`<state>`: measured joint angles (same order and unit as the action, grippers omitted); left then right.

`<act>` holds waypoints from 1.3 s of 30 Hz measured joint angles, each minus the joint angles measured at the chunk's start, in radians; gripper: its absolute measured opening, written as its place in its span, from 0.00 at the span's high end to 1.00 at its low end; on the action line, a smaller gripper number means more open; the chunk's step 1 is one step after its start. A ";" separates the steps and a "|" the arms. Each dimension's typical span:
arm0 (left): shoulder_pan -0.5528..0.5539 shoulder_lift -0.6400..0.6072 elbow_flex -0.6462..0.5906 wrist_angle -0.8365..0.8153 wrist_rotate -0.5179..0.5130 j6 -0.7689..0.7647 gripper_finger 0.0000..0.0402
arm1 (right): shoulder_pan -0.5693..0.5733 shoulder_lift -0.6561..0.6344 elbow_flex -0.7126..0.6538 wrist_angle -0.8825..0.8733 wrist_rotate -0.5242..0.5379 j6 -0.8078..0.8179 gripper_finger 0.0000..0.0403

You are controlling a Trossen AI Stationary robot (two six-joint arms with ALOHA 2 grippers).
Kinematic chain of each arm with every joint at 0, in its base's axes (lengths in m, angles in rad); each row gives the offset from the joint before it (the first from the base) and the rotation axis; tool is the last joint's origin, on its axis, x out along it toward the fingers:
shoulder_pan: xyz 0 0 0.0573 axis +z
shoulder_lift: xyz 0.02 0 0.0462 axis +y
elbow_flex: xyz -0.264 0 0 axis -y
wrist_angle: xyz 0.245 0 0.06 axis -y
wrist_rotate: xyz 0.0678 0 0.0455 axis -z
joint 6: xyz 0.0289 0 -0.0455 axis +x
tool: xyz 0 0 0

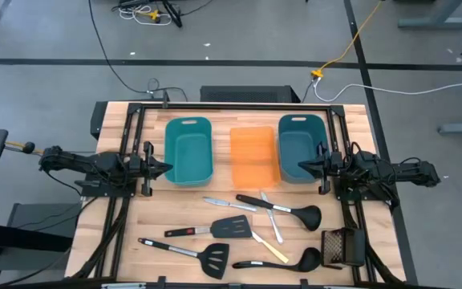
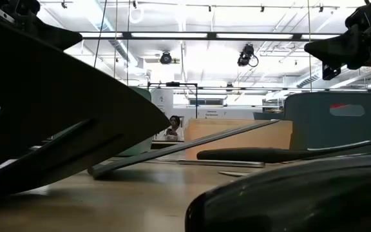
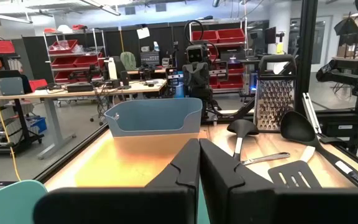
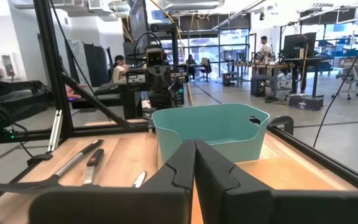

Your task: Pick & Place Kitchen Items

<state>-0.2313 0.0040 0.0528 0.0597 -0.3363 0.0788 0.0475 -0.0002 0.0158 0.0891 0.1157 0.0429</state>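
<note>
Several utensils lie flat on the near half of the wooden table: two black slotted spatulas (image 1: 233,228) (image 1: 214,257), two black ladles (image 1: 305,215) (image 1: 306,258), small silver knives (image 1: 220,203) and a yellow-handled knife (image 1: 274,251). My left gripper (image 1: 167,168) is shut and empty at the left teal bin's (image 1: 189,150) left side. My right gripper (image 1: 301,166) is shut and empty over the right teal bin's (image 1: 301,148) right part. Both hover above the table.
An orange tray (image 1: 253,156) lies between the two teal bins at the table's middle. A dark mesh grater (image 1: 342,247) lies at the near right. Black frame rails run along the table's left, right and far sides. A person (image 2: 171,129) shows far behind the table.
</note>
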 joint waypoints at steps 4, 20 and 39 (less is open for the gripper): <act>0.000 0.000 0.000 0.000 0.000 0.000 0.96 | 0.000 0.000 0.000 0.000 0.000 0.000 0.96; 0.000 0.000 0.000 0.000 0.000 0.000 0.96 | 0.000 0.000 0.000 0.000 0.000 0.000 0.96; 0.000 0.000 0.000 0.000 0.000 0.000 0.96 | 0.000 0.000 0.000 0.000 0.000 -0.075 0.96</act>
<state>-0.2313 0.0040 0.0528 0.0597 -0.3366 0.0788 0.0471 -0.0002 0.0158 0.0895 0.1158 -0.0324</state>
